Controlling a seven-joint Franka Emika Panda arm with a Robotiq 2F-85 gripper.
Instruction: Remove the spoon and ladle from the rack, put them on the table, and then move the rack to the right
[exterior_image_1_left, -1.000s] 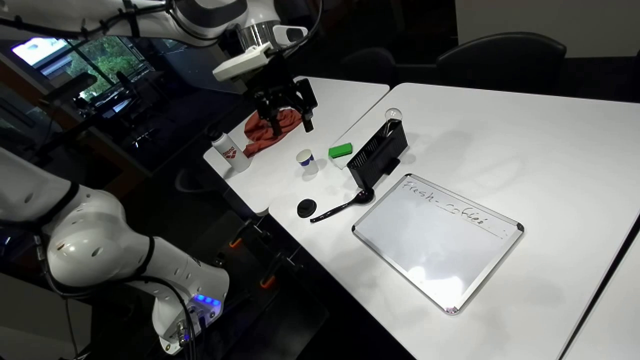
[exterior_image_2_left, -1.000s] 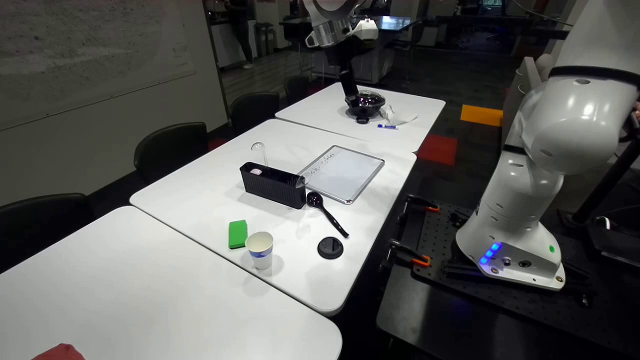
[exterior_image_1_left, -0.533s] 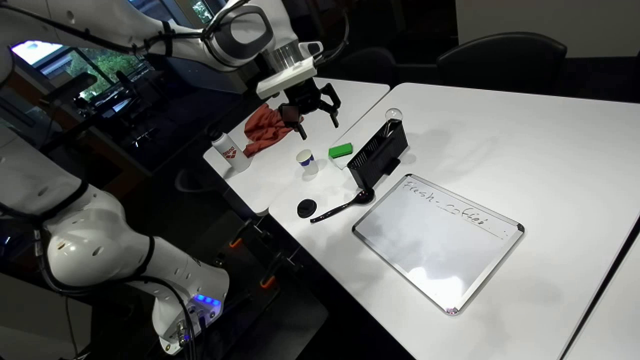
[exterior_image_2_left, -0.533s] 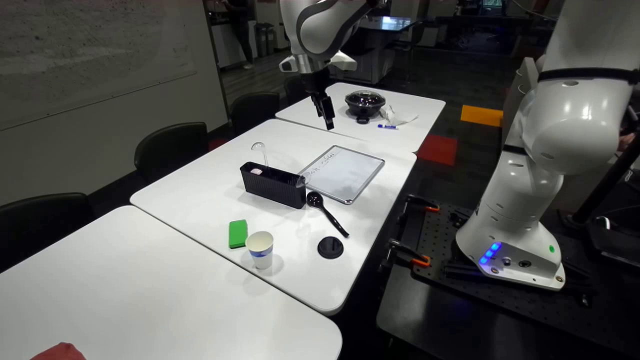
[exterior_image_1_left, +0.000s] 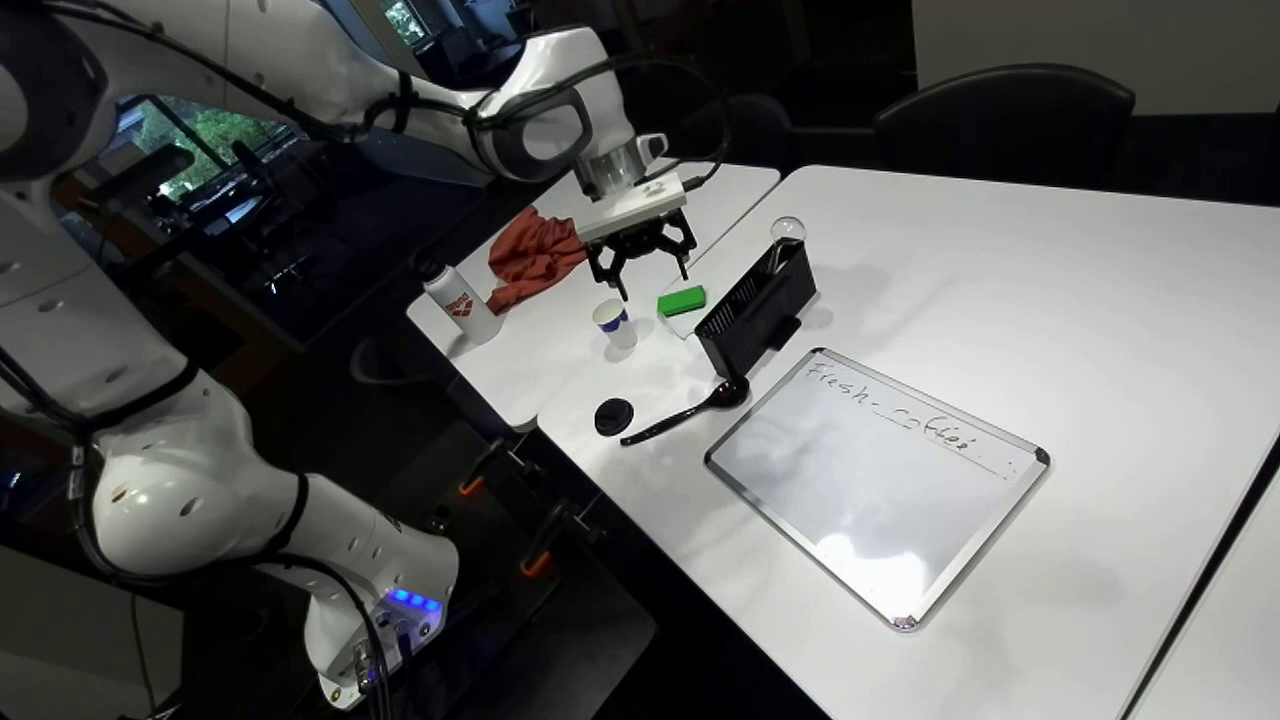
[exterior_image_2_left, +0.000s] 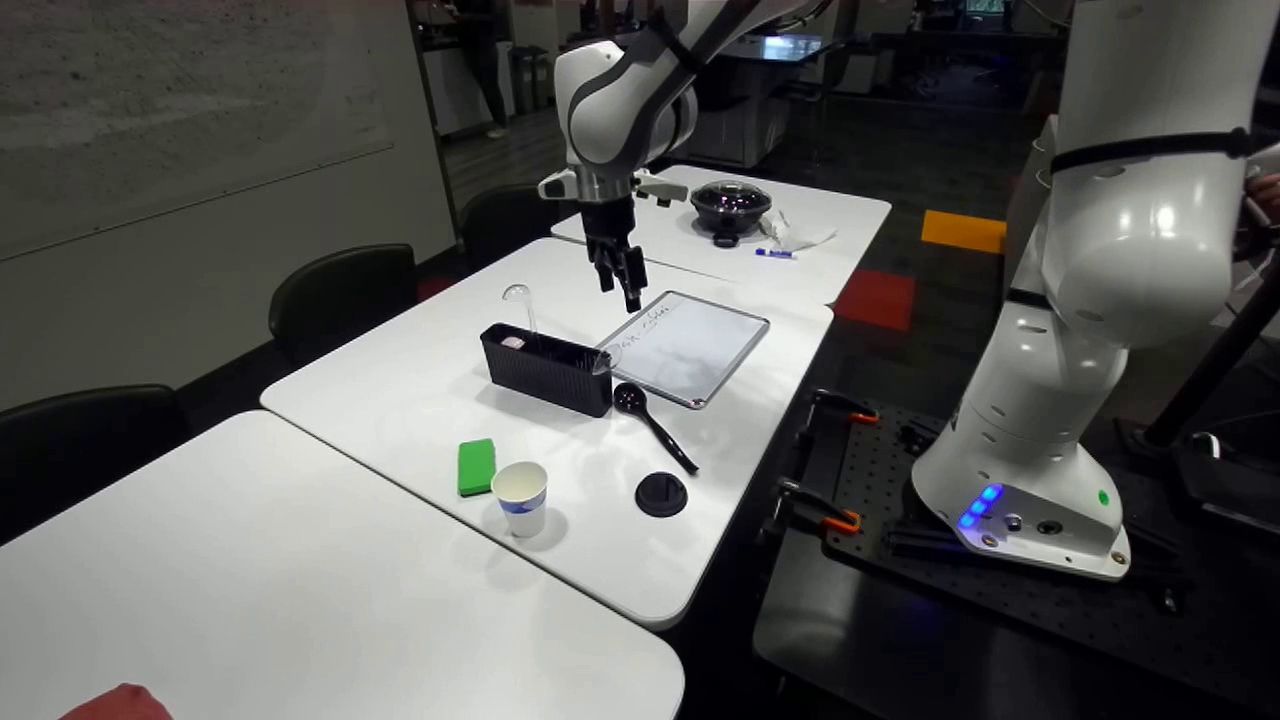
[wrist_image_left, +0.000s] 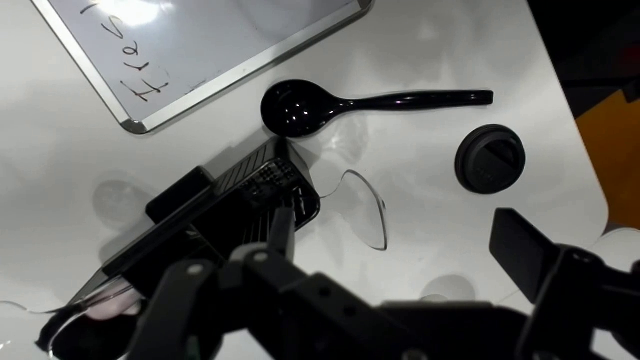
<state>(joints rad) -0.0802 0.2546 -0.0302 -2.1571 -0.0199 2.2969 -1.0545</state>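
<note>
Dim meeting room, white table. Black ribbed rack stands on it. At one end the clear spoon is in the rack, rounded tip rising above the rim; a pale pinkish thing shows inside near it, too blurred to name. At the opposite end a see-through curved piece juts past the rim, probably another clear utensil. Black ladle lies on the table, bowl just beside the rack; whether they touch I cannot tell. Gripper hangs above the table, fingers spread wide; in the wrist view one finger covers part of the rack's mouth. Paper cup upright near a green block; black cup lid lies apart. Contents of the white bottle and lidded black bowl cannot be made out. Whiteboard: "Fresh", then letters hard to read. Red cloth cut off at the bottom edge in an exterior view.
</note>
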